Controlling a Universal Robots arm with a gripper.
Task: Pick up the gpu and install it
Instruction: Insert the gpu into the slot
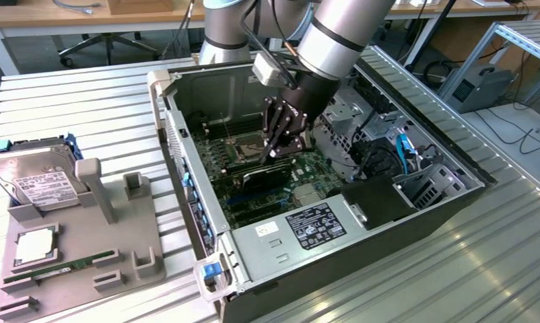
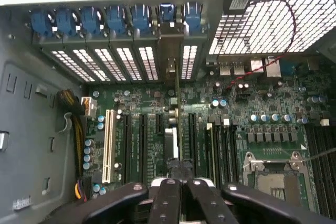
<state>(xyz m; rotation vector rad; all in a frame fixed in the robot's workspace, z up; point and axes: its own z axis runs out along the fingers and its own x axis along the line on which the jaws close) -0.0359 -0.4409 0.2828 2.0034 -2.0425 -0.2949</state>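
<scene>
The gripper (image 2: 178,182) had its fingers (image 2: 167,203) closed on the gpu (image 2: 179,129), which stood edge-on in a slot of the motherboard (image 2: 262,129) inside the computer case (image 1: 279,262), its bracket against the case's rear slot openings.

My gripper (image 1: 280,138) is black, its arm silver-grey above. The gpu (image 1: 261,176) between my fingers shows black over a green edge. The motherboard (image 2: 262,129) is dark green, dotted with silver-blue capacitors, one white slot (image 2: 109,145) among black ones. Blue clips (image 2: 92,19) line the grey case (image 1: 279,259); its vent grilles are white mesh. On the grey tray (image 1: 81,269): a silver hard drive (image 1: 36,182) with white label and a green RAM stick (image 1: 59,270).
</scene>
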